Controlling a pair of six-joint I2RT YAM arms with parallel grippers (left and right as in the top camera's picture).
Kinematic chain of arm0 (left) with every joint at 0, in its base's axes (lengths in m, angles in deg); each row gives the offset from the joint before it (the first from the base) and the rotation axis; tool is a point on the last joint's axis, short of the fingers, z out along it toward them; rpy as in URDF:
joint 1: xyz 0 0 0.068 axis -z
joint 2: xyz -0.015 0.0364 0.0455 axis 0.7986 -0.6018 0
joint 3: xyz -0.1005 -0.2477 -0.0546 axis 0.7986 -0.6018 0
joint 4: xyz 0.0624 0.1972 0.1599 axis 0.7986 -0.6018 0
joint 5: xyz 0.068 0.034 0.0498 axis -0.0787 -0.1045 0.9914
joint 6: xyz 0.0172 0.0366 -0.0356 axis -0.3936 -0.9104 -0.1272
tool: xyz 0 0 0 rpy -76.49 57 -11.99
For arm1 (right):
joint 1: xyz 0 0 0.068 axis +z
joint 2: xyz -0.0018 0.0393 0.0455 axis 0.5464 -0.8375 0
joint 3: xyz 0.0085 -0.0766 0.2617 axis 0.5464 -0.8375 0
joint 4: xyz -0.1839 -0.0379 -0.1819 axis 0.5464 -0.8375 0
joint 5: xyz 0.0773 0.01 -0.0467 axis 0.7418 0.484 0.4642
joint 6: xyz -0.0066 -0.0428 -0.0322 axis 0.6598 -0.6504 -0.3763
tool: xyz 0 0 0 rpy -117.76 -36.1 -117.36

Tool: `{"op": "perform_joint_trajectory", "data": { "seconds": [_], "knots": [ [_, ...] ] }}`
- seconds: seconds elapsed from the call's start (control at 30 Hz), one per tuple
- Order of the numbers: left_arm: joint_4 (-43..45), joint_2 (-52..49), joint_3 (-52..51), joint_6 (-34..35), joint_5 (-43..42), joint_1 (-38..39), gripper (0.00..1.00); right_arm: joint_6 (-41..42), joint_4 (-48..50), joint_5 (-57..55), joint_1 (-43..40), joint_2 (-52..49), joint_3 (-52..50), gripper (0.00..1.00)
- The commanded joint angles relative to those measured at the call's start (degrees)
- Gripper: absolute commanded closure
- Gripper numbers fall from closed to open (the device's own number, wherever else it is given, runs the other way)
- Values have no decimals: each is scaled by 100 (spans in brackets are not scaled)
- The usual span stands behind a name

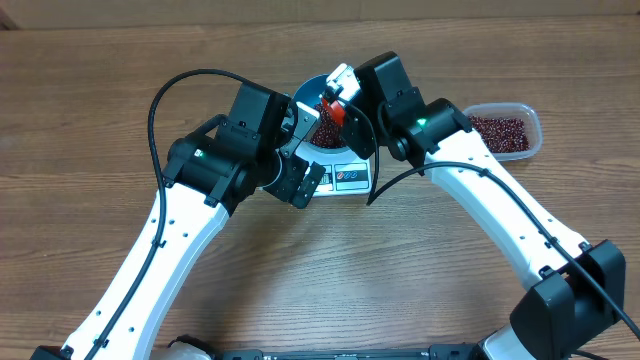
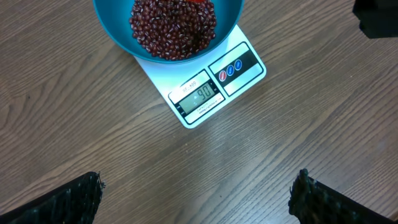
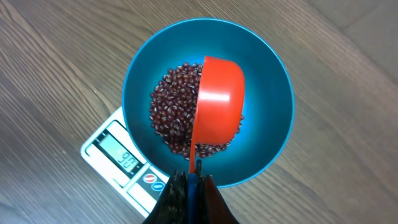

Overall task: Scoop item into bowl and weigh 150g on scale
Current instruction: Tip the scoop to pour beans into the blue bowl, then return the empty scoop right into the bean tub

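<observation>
Right claw (image 3: 189, 196) pinched narrow on the handle of an orange-red scoop (image 3: 219, 102), which hangs tipped w/ its rounded back up inside the blue bowl (image 3: 273, 81), over a heap of dark red-brown beans (image 3: 169, 109). Bowl sits on the white scale (image 2: 205, 93), covering most of its top; display & two blue-marked buttons show along the uncovered edge. Display is lit, but figures can't be read w/ certainty. Left claw (image 2: 199, 205) is spread wide & holds nothing, fingertips (image 2: 71, 199) far apart above the bare wooden surface (image 2: 311, 124), just off the scale's display edge. Seen from overhead, both arms meet over the scale near the surface's centre: left claw on the near-left side of the bowl, right claw at its far-right side. A clear plastic tub (image 1: 536, 128) w/ more beans stands on the surface to the right, well apart from the scale, beyond the right arm.
</observation>
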Motion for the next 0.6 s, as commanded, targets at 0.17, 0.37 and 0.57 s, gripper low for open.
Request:
{"op": "perform_joint_trajectory", "data": {
  "seconds": [0.17,0.37,0.57],
  "knots": [
    [17,-39,-42,-125,-85,-7,0,570,57,1965,-1014,651,232,97],
    [17,-39,-42,-125,-85,-7,0,1097,-70,2616,-2022,1117,232,96],
    [17,-39,-42,-125,-85,-7,1,1235,-662,2472,-3115,1626,232,97]
  ]
}}
